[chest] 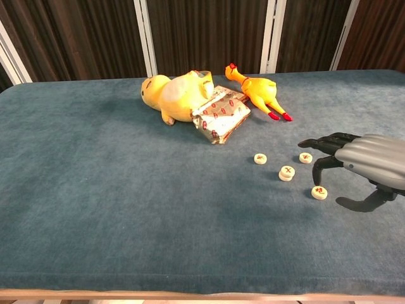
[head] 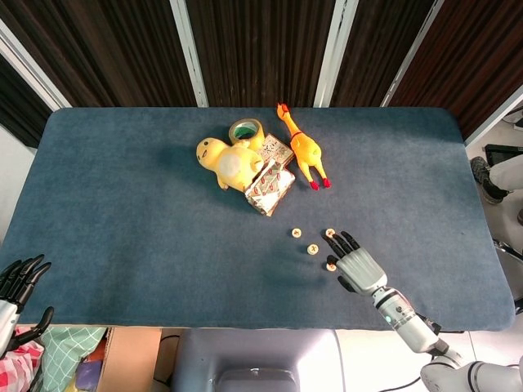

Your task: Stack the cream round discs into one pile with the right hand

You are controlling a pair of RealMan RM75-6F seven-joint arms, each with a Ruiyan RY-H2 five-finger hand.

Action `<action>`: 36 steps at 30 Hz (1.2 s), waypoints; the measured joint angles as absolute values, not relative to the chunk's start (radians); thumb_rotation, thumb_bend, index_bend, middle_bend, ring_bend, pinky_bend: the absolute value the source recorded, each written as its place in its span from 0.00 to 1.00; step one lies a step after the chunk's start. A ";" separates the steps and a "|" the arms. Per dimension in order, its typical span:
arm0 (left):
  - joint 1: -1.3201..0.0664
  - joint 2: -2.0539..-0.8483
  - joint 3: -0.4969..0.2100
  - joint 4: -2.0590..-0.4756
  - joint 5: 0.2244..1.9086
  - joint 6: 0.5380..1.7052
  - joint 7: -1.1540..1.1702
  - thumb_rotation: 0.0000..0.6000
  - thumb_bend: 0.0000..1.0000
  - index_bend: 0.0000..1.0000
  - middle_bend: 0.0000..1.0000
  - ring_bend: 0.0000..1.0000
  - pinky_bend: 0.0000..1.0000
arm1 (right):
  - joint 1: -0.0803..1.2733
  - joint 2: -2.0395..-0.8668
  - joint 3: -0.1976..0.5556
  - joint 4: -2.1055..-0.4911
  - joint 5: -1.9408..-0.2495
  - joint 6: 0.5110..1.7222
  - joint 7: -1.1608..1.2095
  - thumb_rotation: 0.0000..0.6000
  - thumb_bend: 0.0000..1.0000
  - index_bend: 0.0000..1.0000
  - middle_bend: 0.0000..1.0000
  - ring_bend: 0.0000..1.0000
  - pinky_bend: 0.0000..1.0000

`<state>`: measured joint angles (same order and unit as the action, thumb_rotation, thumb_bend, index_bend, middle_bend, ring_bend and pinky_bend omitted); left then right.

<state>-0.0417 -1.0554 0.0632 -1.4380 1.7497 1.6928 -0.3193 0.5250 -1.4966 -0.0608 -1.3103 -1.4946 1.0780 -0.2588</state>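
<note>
Several cream round discs with red marks lie apart on the blue table: one (chest: 260,158) on the left, a thicker-looking one (chest: 286,172) in the middle, one (chest: 305,158) behind it and one (chest: 319,192) nearest the front. The head view shows them too, as disc (head: 296,233), disc (head: 312,248), disc (head: 330,233) and disc (head: 331,265). My right hand (chest: 370,166) hovers just right of them, fingers apart and curved down, holding nothing. Its fingertips (chest: 316,166) are low beside the nearest disc. My left hand (head: 18,286) sits off the table's near-left corner, fingers spread.
A yellow duck plush (head: 225,159), a tape roll (head: 246,131), a foil snack packet (head: 270,186), a small box (head: 276,149) and a rubber chicken (head: 302,151) cluster behind the discs. The table's near edge (head: 327,327) lies under my right arm.
</note>
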 measured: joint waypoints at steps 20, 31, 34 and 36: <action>-0.041 -1.055 0.065 -1.434 1.750 1.694 -0.324 1.00 0.44 0.00 0.00 0.00 0.07 | 0.538 -1.542 -0.017 -1.246 -1.457 1.010 -0.266 1.00 0.48 0.55 0.01 0.00 0.00; -0.041 -1.053 0.064 -1.434 1.748 1.692 -0.327 1.00 0.44 0.00 0.00 0.00 0.07 | 0.541 -1.556 -0.010 -1.239 -1.456 0.999 -0.265 1.00 0.48 0.57 0.01 0.00 0.00; -0.041 -1.054 0.064 -1.433 1.748 1.693 -0.329 1.00 0.44 0.00 0.00 0.00 0.07 | 0.541 -1.557 -0.009 -1.239 -1.457 1.000 -0.268 1.00 0.48 0.60 0.01 0.00 0.00; -0.041 -1.053 0.064 -1.433 1.747 1.692 -0.328 1.00 0.44 0.00 0.00 0.00 0.07 | 0.539 -1.557 -0.009 -1.242 -1.457 1.001 -0.267 1.00 0.48 0.61 0.01 0.00 0.00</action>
